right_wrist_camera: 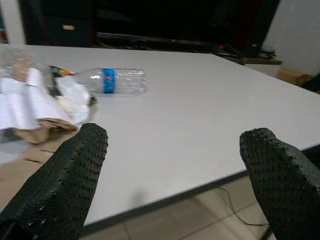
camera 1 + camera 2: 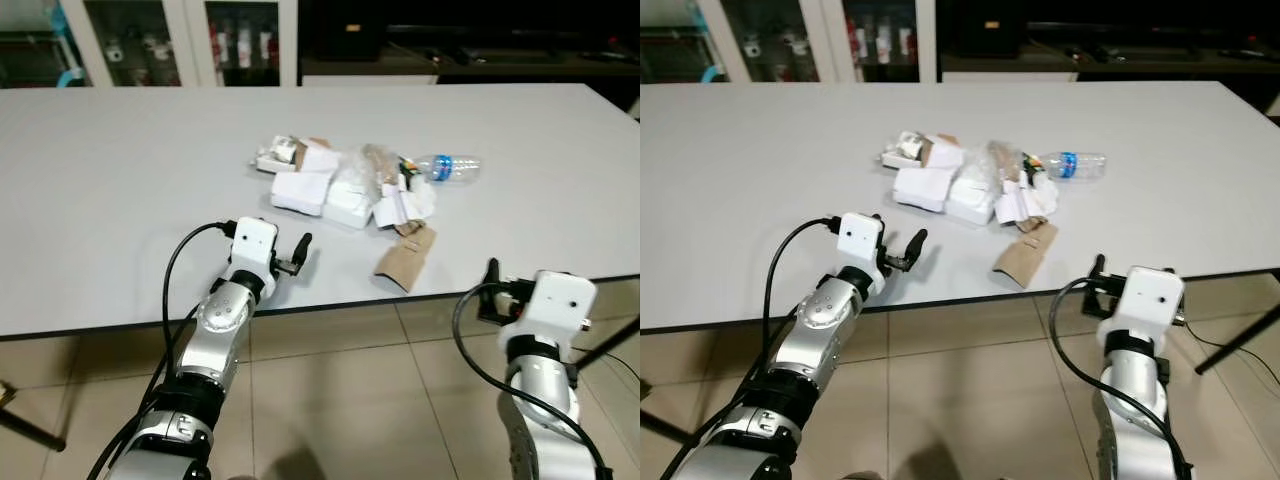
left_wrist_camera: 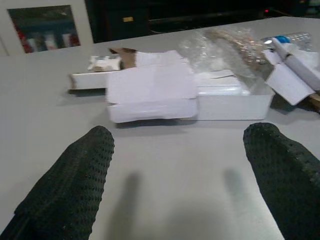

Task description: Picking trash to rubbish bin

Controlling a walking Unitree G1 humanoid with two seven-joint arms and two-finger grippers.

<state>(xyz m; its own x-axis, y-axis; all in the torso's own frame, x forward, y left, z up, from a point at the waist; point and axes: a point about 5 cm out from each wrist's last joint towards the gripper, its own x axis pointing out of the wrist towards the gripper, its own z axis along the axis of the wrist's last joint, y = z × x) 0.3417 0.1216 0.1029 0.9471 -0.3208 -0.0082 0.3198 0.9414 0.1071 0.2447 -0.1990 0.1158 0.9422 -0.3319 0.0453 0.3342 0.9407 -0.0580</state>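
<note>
Both silver arms reach up from below the near edge of the white table (image 2: 120, 180). From the wrist camera, the left gripper (image 3: 177, 165), fingers spread apart, hovers over the tabletop just inside the near edge, aimed at the trash heap. The right gripper (image 1: 170, 170), fingers likewise apart, sits off the near edge toward the right corner, over the tiled floor (image 2: 350, 390). Mid-table lies the trash: flat white boxes (image 2: 300, 192), a second white box (image 3: 227, 95) under crumpled clear plastic wrap (image 3: 220, 47), torn white paper (image 2: 405, 205), and a brown cardboard piece (image 2: 405, 258) nearest the front edge. A clear plastic bottle (image 1: 114, 81) with a blue label lies on its side at the heap's right; the right wrist camera shows it plainly. Glass-fronted cabinets (image 2: 190, 40) stand beyond the far edge.
</note>
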